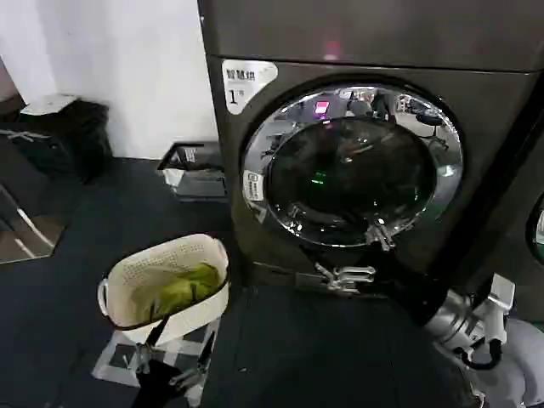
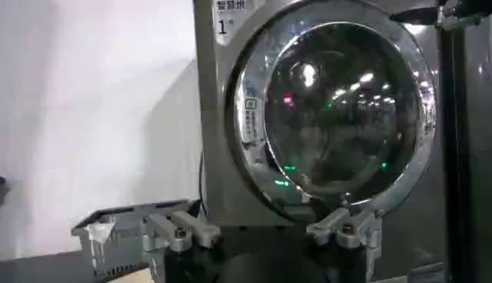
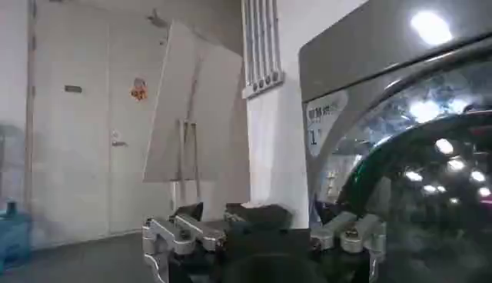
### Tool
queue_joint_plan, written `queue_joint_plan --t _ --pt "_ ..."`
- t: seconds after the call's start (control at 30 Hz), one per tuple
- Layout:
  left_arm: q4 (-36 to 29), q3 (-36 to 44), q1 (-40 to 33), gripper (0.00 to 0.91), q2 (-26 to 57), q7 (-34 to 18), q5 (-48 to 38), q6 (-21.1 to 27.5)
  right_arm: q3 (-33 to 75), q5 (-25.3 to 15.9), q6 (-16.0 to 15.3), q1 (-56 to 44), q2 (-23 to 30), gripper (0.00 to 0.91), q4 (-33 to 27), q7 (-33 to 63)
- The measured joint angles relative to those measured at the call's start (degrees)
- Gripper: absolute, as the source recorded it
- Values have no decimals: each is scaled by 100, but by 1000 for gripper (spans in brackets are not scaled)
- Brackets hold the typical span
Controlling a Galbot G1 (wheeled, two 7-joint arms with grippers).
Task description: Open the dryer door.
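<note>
The dryer door (image 1: 353, 166) is a round porthole with a wide chrome rim and dark glass, lying flush against the grey dryer front (image 1: 255, 238). A small white sticker (image 1: 253, 185) sits on the left of its rim. My right gripper (image 1: 361, 253) reaches in from the lower right and stands open just before the door's lower rim, holding nothing; I cannot tell whether it touches. Its wrist view shows the door (image 3: 430, 177) close beside the open right gripper (image 3: 265, 234). My left gripper (image 1: 174, 365) hangs low by the basket, open and empty (image 2: 261, 231), facing the door (image 2: 338, 108) from a distance.
A white laundry basket (image 1: 119, 280) with a green cloth (image 1: 183, 289) stands on the dark floor left of the dryer. A black tray (image 1: 195, 166) lies by the white wall, a black bin (image 1: 59, 136) farther left. A neighbouring machine (image 1: 531, 229) adjoins on the right.
</note>
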Motion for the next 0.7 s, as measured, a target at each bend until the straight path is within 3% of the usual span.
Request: queue_joint_plan --t 0.47,0.7 --pt "-113 26 19 907 31 -187 -99 103 -981 -321 562 1393 -372 907 -1730 -484" --pt "-188 29 8 907 43 -232 -126 476 -1682 -718 947 2083 -326 907 -2417 -537"
